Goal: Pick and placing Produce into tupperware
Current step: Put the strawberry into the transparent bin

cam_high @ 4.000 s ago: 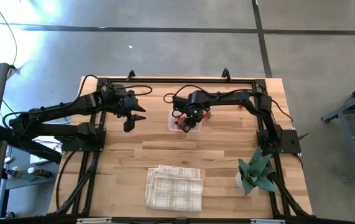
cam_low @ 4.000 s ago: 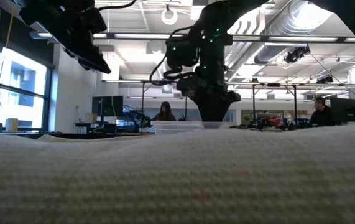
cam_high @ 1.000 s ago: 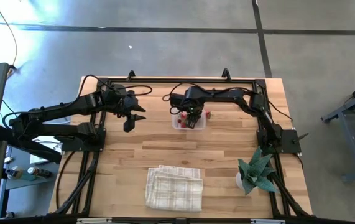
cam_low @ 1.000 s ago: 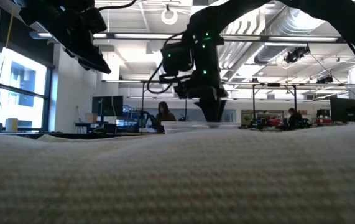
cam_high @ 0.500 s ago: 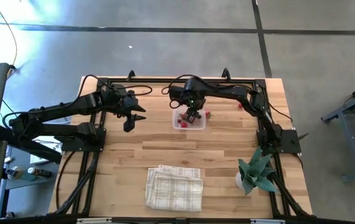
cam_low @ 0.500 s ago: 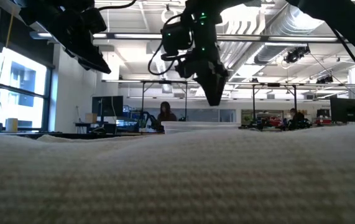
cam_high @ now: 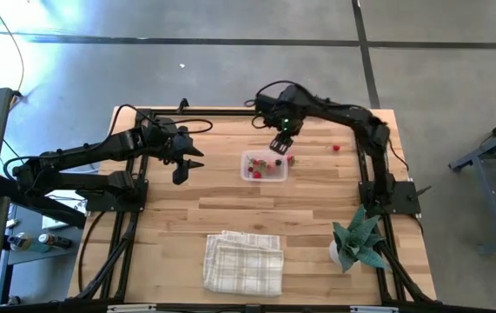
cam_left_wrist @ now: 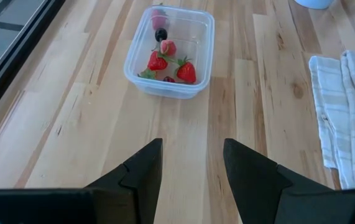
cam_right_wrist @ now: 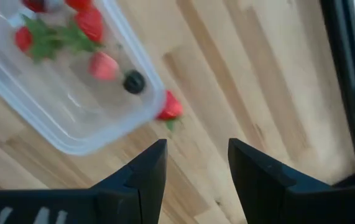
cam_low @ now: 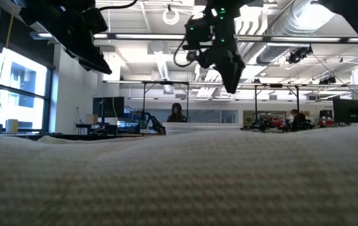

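- Pale wooden table (cam_high: 317, 217) with a black frame around its edges stands on a grey concrete floor; the low view looks across white cloth in the foreground into a large workshop room with ceiling lights and people sitting far back.
- Left gripper (cam_high: 181, 169) hangs above the left part of the table, well apart from the tupperware; its fingers (cam_left_wrist: 141, 168) stand apart with nothing between them, pointing toward the container.
- White checked folded cloth (cam_high: 243, 263) lies on the near part of the table, well apart from the container.
- Clear tupperware (cam_high: 264, 167) sits near the middle of the table, toward its far side. The produce (cam_left_wrist: 176, 67) in it is several red strawberry-like pieces with green tops and one small dark round piece.
- Right gripper (cam_high: 278, 143) hovers just past the container's far edge, raised off the table; its fingers (cam_right_wrist: 146, 168) are spread and hold nothing.
- One red piece (cam_right_wrist: 170, 108) lies on the wood, touching or just beside the container's outer wall.
- Another red piece (cam_high: 336, 148) lies farther right on the table.
- Green plant (cam_high: 358, 241) in a white pot stands near the right front corner.
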`<action>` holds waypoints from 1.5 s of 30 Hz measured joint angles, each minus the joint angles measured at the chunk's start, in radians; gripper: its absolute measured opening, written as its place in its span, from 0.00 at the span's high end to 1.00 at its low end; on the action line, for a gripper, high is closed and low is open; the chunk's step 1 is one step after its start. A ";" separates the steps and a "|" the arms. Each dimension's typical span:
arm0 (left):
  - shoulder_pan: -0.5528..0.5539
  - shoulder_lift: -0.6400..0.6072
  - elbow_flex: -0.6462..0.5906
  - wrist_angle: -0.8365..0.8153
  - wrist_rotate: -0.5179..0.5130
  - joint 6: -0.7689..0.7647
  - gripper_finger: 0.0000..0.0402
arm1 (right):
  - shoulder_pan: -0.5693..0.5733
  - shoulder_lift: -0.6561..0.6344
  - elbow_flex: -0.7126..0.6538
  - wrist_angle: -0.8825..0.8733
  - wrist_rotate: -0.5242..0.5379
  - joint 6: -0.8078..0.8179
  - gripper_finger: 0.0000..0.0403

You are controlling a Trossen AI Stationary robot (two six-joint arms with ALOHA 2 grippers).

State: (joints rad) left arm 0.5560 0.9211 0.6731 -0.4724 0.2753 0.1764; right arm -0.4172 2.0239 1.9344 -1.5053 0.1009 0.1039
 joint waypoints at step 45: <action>0.000 0.000 0.000 0.000 0.000 0.000 0.60 | -0.086 -0.196 -0.593 0.495 -0.180 -0.214 0.60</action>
State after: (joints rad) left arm 0.5560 0.9207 0.6735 -0.4721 0.2752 0.1764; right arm -0.5034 1.8275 1.3415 -1.0101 -0.0795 -0.1104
